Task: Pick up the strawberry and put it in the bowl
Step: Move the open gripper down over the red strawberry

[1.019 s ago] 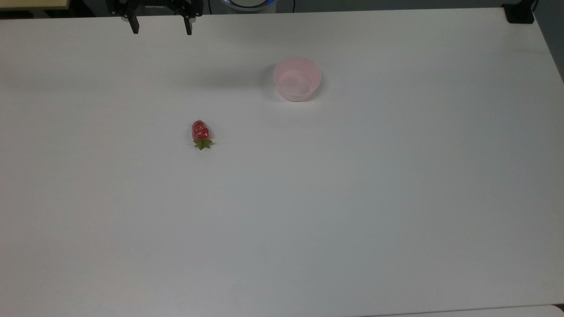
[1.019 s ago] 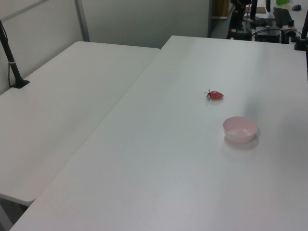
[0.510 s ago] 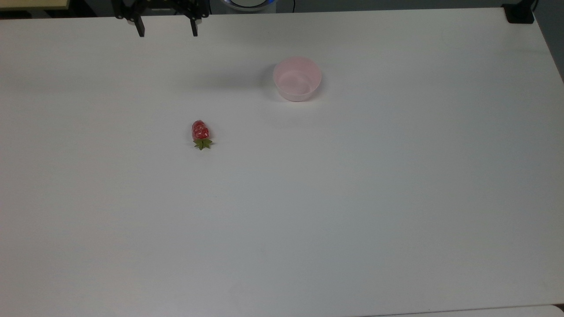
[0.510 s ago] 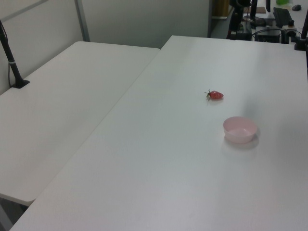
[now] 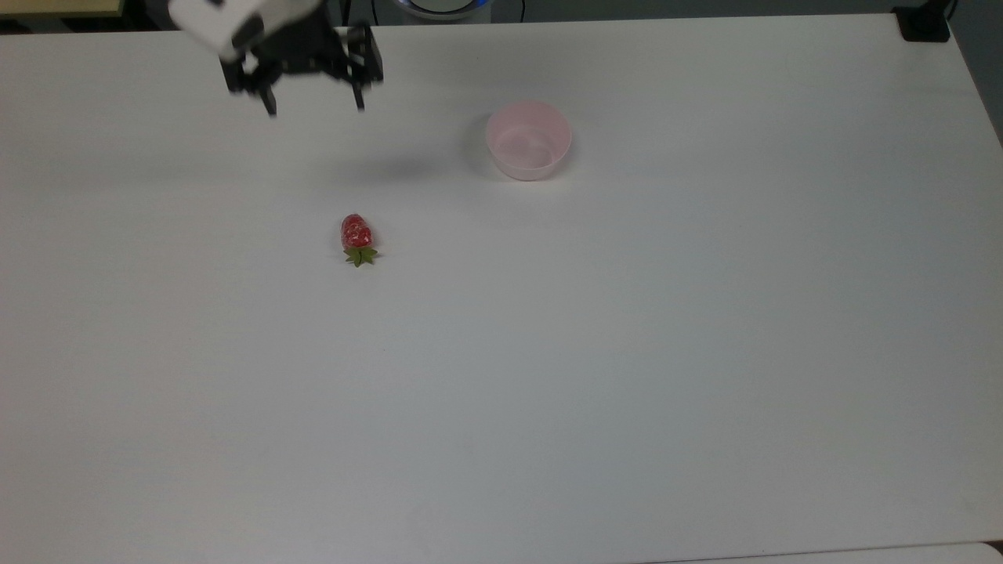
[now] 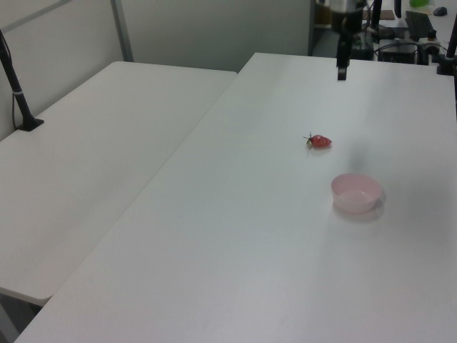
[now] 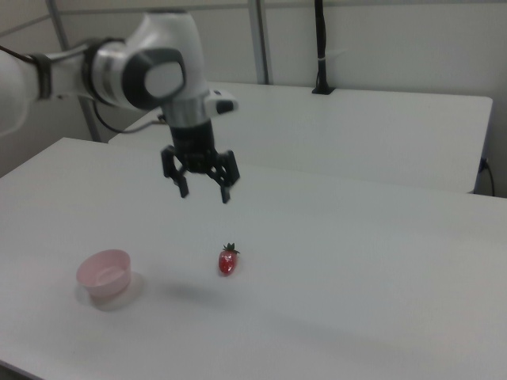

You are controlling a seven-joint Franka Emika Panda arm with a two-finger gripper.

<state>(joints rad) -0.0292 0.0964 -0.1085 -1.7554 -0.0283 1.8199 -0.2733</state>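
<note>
The strawberry [image 5: 356, 235] is small, glossy and red, with pale flecks and a green leafy cap, and lies on its side on the white table [image 5: 627, 352]. It sits well apart from the pink bowl [image 5: 528, 139], toward the top view's lower left of it. The gripper [image 5: 315, 106] hangs above the table with its fingers spread wide and empty, on the strawberry's far side from the top view's bottom edge. A second white table [image 6: 93, 164] adjoins, with grey partitions [image 6: 214, 28] behind.
</note>
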